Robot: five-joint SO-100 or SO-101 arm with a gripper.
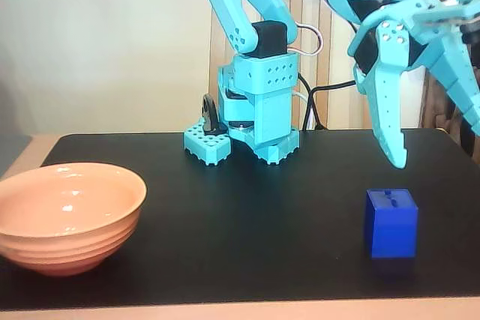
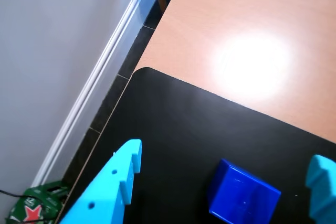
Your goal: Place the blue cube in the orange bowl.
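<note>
Surface: black mat (image 1: 247,215) over a pale wooden table (image 2: 252,35), cream wall behind.
Pincer: turquoise gripper (image 1: 442,148) spread wide, holding nothing, hanging above the blue cube.
Blue cube (image 1: 391,223): resting on the mat, between the fingers in the wrist view (image 2: 241,199), untouched.
Orange bowl (image 1: 67,215): well apart from the cube, at the mat's left edge in the fixed view.

one blue cube (image 1: 391,222), one orange bowl (image 1: 67,215), one black mat (image 1: 247,215).
</note>
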